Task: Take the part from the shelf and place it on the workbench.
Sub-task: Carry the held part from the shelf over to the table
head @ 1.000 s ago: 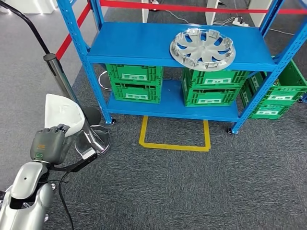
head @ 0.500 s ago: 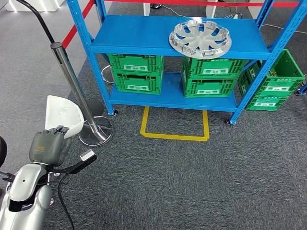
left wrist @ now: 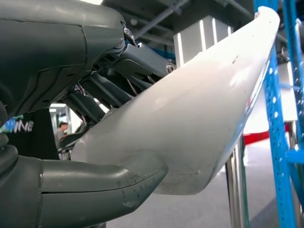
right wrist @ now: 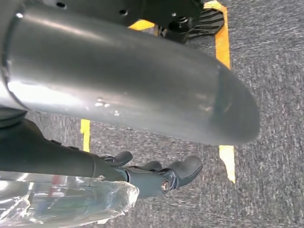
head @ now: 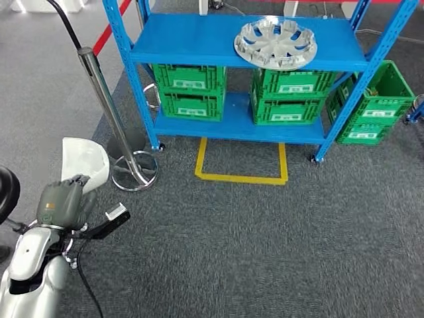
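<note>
We hold white part (head: 85, 162) in left hand (head: 62, 204), fingers wrapped on it; right hand (right wrist: 157, 173) hangs w/ fingers slack, empty. Carry step: next, find workbench, set down.

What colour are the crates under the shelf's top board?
Green, with pale labels; the crates show best in the head view.
</note>
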`<act>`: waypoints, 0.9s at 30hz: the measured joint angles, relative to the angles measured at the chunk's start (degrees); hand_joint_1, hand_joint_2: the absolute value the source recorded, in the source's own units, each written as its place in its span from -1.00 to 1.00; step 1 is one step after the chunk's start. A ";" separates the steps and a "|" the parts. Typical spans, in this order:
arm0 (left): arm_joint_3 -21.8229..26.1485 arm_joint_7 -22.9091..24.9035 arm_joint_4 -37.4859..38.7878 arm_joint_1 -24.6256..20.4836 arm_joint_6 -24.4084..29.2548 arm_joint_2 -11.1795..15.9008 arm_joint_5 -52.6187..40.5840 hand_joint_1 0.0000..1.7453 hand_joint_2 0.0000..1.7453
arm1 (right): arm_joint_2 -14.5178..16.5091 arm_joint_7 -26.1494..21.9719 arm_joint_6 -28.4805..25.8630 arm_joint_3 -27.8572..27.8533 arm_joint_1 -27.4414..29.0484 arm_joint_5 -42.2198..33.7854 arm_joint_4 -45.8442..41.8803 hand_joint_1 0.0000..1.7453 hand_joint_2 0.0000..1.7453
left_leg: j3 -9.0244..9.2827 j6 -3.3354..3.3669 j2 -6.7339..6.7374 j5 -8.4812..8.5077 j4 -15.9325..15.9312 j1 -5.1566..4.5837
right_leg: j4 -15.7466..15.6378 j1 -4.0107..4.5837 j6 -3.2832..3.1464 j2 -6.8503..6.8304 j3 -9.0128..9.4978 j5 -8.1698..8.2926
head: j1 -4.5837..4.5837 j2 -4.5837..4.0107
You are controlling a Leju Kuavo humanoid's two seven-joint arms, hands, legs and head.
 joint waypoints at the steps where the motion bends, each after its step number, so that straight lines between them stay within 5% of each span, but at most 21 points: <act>1: 0.09 -0.01 -0.08 -0.02 0.00 -0.01 0.02 1.00 1.00 | 0.00 -0.01 0.01 0.03 0.06 0.01 0.01 -1.00 -1.00 | -0.05 -0.33 0.00 0.34 0.03 0.04 | -0.33 0.07 -0.52 0.01 -0.25 -0.07 | -0.01 0.00; 3: 0.27 -0.03 -0.17 0.04 -0.01 -0.09 0.05 1.00 1.00 | 0.00 -0.02 0.01 0.04 0.13 0.03 0.03 -1.00 -1.00 | -0.45 -0.98 -0.06 -0.23 0.66 0.25 | -0.38 0.04 -1.66 -0.17 -0.60 0.52 | 0.02 0.00; 5: 0.49 -0.06 -0.26 0.10 -0.01 -0.16 0.09 1.00 1.00 | -0.01 -0.03 0.01 0.07 0.14 0.05 0.04 -1.00 -1.00 | -2.15 -1.57 -0.13 -3.79 5.01 0.42 | -0.43 0.00 -2.56 -0.31 -0.85 1.30 | -0.16 0.00; 7: 0.68 -0.08 -0.32 0.21 -0.01 -0.17 0.13 1.00 1.00 | -0.02 -0.03 0.04 0.11 0.22 0.09 0.09 -1.00 -1.00 | -4.80 -1.93 -0.13 -8.04 12.72 0.50 | -0.28 0.14 -2.80 -0.30 -1.42 1.80 | -0.34 0.00; 9: 0.79 -0.08 -0.32 0.39 -0.01 -0.17 0.15 1.00 1.00 | -0.02 -0.04 0.07 0.12 0.30 0.14 0.15 -1.00 -1.00 | -5.47 -1.83 -0.13 -8.74 16.39 0.50 | -0.08 0.35 -2.84 -0.29 -1.88 1.99 | -0.35 0.00; 12: 0.86 -0.11 -0.43 0.45 -0.01 -0.16 0.20 1.00 1.00 | -0.01 -0.15 0.08 0.17 0.26 0.24 0.28 -1.00 -1.00 | -0.05 -0.41 -0.27 -4.21 7.80 0.24 | 0.09 0.77 -2.80 -0.24 -1.99 1.98 | -0.33 0.00; 14: 0.89 -0.14 -0.63 0.45 0.01 -0.16 0.22 1.00 1.00 | 0.00 -0.21 0.10 0.21 0.14 0.27 0.46 -1.00 -1.00 | 2.85 0.69 -0.35 -2.90 2.34 -0.18 | 0.14 0.86 -2.53 -0.21 -2.20 2.06 | -0.18 0.00; 15: 0.90 -0.16 -0.72 0.43 0.01 -0.16 0.25 1.00 1.00 | 0.01 -0.23 0.11 0.23 0.12 0.27 0.55 -1.00 -1.00 | 3.26 1.03 -0.36 -3.02 1.34 -0.38 | 0.12 0.79 -2.29 -0.23 -2.39 2.14 | -0.17 0.00; 20: 0.93 -0.17 -0.96 0.52 -0.01 -0.17 0.38 1.00 1.00 | -0.01 -0.27 0.21 0.26 0.13 0.30 0.71 -1.00 -1.00 | 3.30 -0.01 -0.30 -3.25 -0.09 -0.50 | 0.35 0.74 -2.26 -0.32 -2.90 2.06 | -0.18 0.00; 27: 0.93 -0.26 -0.96 0.51 -0.01 -0.17 0.51 1.00 1.00 | -0.09 -0.20 0.12 0.49 0.15 0.48 0.89 -1.00 -1.00 | 3.02 0.51 -0.29 -2.95 -0.07 -0.68 | -0.06 0.55 -1.51 -0.29 -3.08 2.59 | -0.18 0.00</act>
